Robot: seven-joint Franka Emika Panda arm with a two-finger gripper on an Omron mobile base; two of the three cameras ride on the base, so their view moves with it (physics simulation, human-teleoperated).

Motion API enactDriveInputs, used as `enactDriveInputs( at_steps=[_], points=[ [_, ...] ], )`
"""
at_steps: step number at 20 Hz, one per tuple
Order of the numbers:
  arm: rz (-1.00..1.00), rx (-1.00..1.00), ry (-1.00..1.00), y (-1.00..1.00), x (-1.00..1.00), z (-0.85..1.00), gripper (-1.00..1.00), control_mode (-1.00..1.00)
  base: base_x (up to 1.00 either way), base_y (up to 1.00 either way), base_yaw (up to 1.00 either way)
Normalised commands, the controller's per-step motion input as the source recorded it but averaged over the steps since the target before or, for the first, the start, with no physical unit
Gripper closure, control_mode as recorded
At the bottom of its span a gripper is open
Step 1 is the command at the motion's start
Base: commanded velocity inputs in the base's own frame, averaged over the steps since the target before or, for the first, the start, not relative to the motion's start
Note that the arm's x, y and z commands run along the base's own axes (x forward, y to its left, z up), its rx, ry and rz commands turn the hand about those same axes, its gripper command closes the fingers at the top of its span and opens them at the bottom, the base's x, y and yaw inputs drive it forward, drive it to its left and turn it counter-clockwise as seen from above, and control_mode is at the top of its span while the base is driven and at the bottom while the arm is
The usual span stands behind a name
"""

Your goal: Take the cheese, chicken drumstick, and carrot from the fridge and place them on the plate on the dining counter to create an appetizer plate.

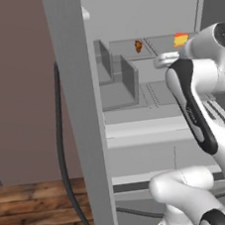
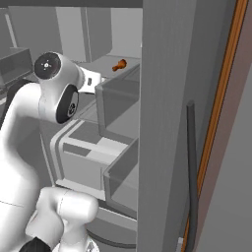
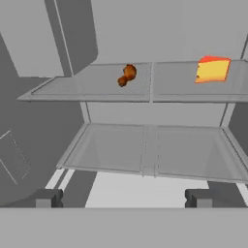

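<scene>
Your gripper is spread wide and empty, facing into the open fridge, so it is set for a first pick. On the upper shelf the cheese sits right of the drumstick, well apart, leaving room to take either one cleanly.

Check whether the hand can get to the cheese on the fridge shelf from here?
Probably yes: the hand is open, facing the cheese on the upper shelf, with nothing between them.
</scene>
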Motion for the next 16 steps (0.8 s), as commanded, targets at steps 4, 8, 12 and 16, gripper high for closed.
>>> enactDriveInputs(
  at_steps=[4, 8, 12, 16],
  points=[
    [0.00, 0.00, 0.08, 0.04, 0.20, 0.16, -1.00, -1.00, 0.00, 0.00, 0.00],
    [0.00, 0.00, 0.08, 0.00, 0.33, 0.04, -1.00, -1.00, 0.00, 0.00, 0.00],
    [0.00, 0.00, 0.04, 0.00, 0.50, 0.00, -1.00, -1.00, 0.00, 0.00, 0.00],
    [0.00, 0.00, 0.00, 0.00, 0.59, 0.00, -1.00, -1.00, 0.00, 0.00, 0.00]
  ],
)
